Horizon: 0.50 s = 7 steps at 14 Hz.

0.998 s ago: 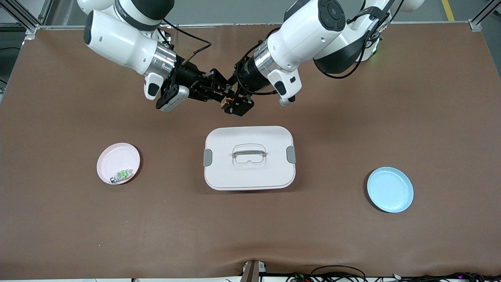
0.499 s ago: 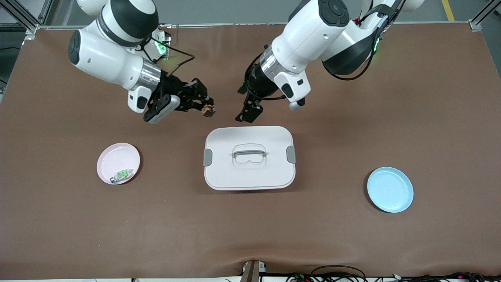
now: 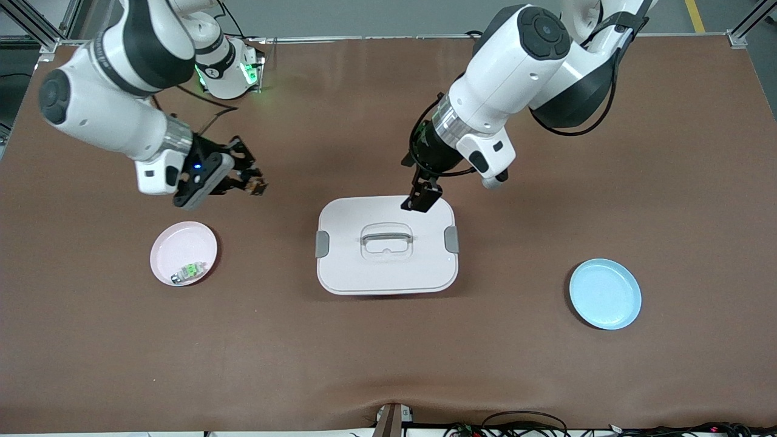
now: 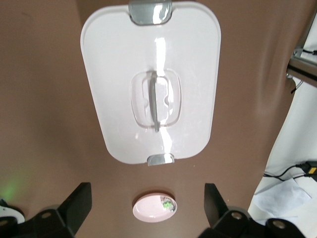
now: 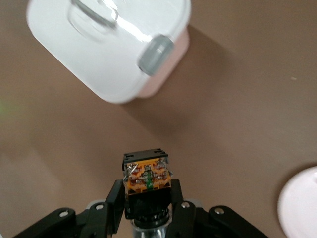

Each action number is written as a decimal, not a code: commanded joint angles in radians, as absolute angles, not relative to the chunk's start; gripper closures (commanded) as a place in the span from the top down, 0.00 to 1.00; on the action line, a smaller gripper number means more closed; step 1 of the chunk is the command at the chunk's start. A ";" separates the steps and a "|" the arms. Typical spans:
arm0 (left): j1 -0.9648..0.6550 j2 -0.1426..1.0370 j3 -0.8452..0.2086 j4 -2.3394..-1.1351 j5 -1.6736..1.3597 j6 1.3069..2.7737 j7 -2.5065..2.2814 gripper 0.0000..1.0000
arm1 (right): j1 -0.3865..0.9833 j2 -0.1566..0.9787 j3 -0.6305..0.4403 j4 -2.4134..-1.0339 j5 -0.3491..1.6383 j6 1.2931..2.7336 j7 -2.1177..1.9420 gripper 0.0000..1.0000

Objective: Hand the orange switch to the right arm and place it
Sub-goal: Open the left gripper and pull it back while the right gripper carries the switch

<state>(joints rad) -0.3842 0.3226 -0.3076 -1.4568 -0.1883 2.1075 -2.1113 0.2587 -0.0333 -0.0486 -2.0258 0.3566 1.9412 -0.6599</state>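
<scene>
From the front view, my right gripper hangs over bare table between the pink plate and the lidded box, toward the right arm's end, its fingers clamped on the orange switch. The pink plate carries a small green part. My left gripper hovers over the box's edge nearest the bases, holding nothing. A blue plate lies toward the left arm's end.

In my left wrist view, my two fingers stand wide apart with nothing between them; the box with its grey clips and handle lies under them, and the pink plate is farther off.

In my right wrist view, my fingers grip the switch by its sides, its orange face up toward the camera. The box sits close by, and the pink plate's rim shows at the frame's edge.
</scene>
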 commanded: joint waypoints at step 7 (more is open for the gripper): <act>-0.304 0.313 -0.307 -1.514 -0.040 2.002 -1.881 1.00 | 0.022 -0.107 -0.032 -2.155 0.087 1.992 -1.124 0.00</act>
